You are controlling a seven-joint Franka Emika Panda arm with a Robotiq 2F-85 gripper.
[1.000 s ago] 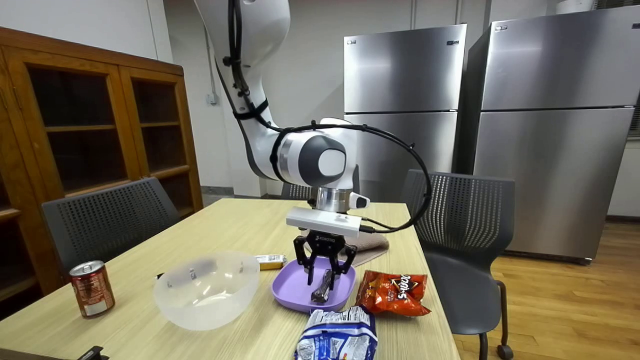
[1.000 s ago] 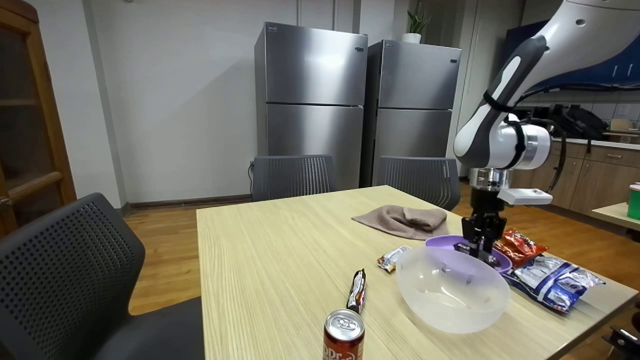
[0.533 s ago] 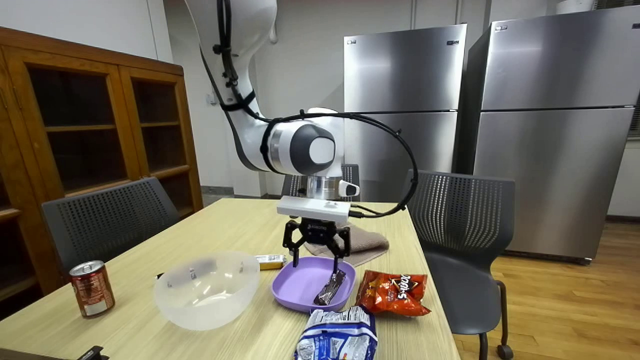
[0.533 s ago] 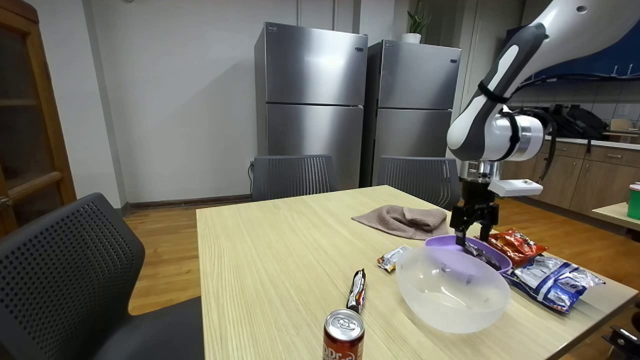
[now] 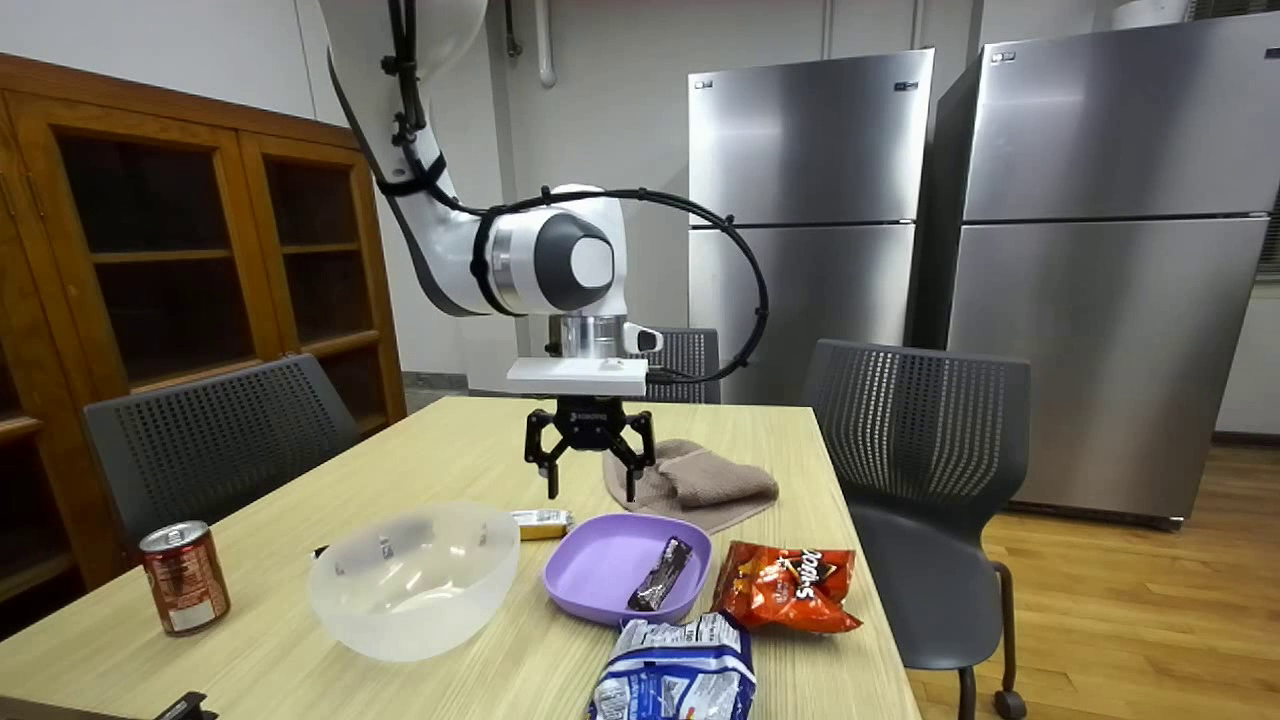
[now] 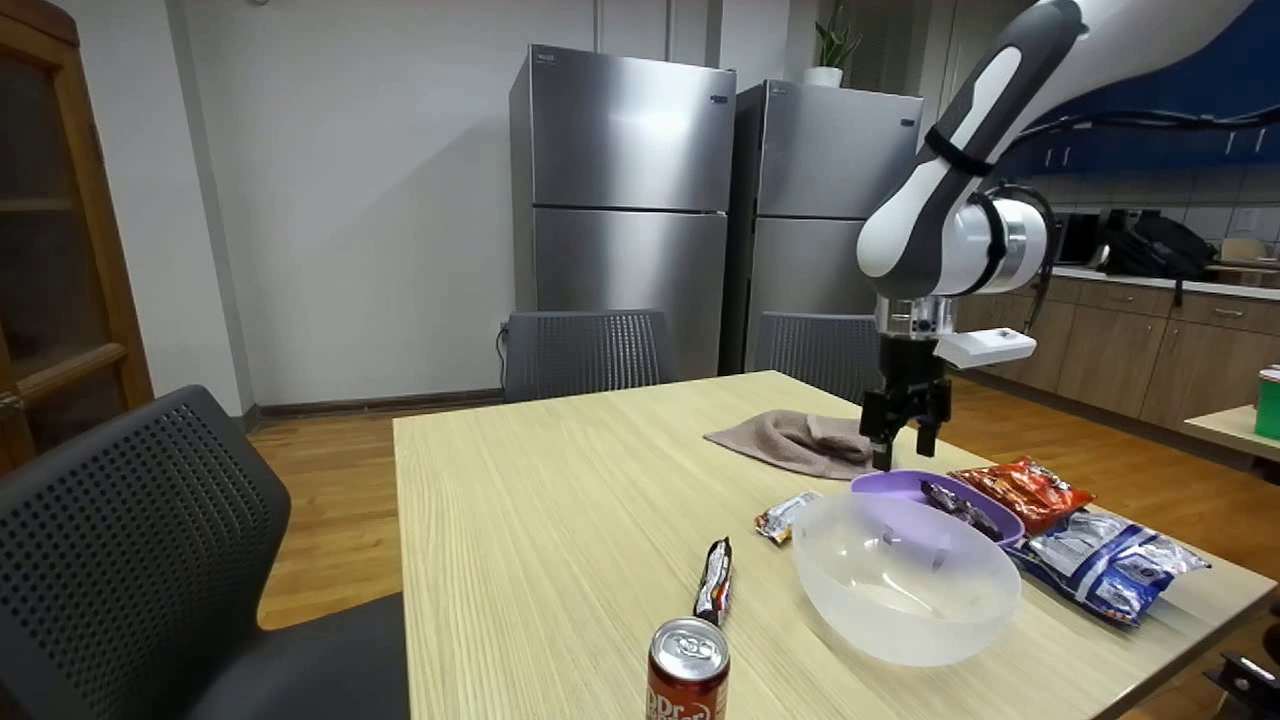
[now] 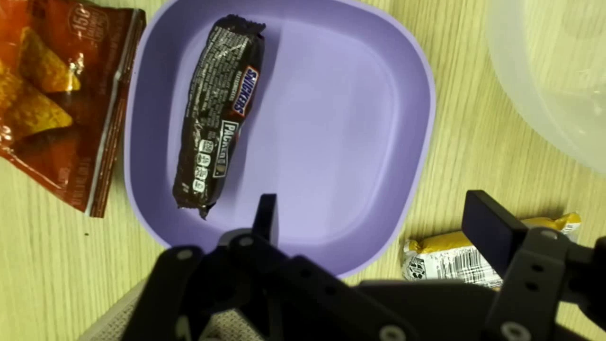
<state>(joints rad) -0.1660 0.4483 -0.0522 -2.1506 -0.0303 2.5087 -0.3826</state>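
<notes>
My gripper [image 5: 592,490] is open and empty, in the air above the table. It also shows in an exterior view [image 6: 904,455] and in the wrist view [image 7: 374,208]. A dark brown Snickers bar [image 7: 218,113] lies in the purple plate [image 7: 322,118], toward one side. The bar shows in both exterior views [image 5: 662,575] [image 6: 960,510], as does the plate [image 5: 595,575] [image 6: 885,484]. A yellow and white wrapped bar [image 7: 450,258] lies beside the plate; a finger partly hides it in the wrist view. It also shows in an exterior view [image 5: 543,523].
A translucent bowl [image 5: 415,590] stands beside the plate. A red Doritos bag [image 5: 790,585] and a blue-white bag [image 5: 675,670] lie near the table's edge. A brown cloth [image 5: 715,485] lies behind. A soda can [image 5: 185,580] and another dark wrapped bar [image 6: 714,580] are also on the table.
The gripper was down at the Snickers bar in the plate; it opened and rose, moving away toward the cloth. The bar stays in the plate, lying slightly differently.
</notes>
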